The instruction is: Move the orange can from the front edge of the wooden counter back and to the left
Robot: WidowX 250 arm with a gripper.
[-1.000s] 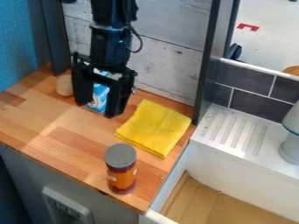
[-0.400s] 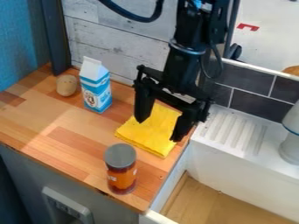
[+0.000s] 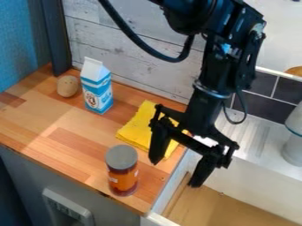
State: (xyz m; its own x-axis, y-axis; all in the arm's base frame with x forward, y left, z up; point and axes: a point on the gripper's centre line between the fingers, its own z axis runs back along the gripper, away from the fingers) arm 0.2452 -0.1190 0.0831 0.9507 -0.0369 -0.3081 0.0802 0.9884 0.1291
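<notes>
The black gripper [image 3: 175,174] hangs open over the counter's right edge, with nothing between its fingers. One finger is above the wood just right of the jar, the other above the sink basin. Behind it lies a yellow cloth [image 3: 139,126], partly covered by the gripper. An orange jar with a grey lid [image 3: 122,170] stands upright near the counter's front edge, apart from the gripper. Farther back, a blue and white carton [image 3: 97,86] stands upright, and a brown egg-shaped object [image 3: 68,86] sits to its left.
The wooden counter [image 3: 50,132] ends at a white sink [image 3: 254,185] on the right, with a ribbed ledge behind the basin. A pale grey object [image 3: 293,141] stands at the right edge. A whitewashed plank wall [image 3: 126,46] rises behind the counter.
The gripper has moved right and toward the front, from around the carton, across the cloth, to the counter's right edge. The carton is now uncovered; the objects have stayed put.
</notes>
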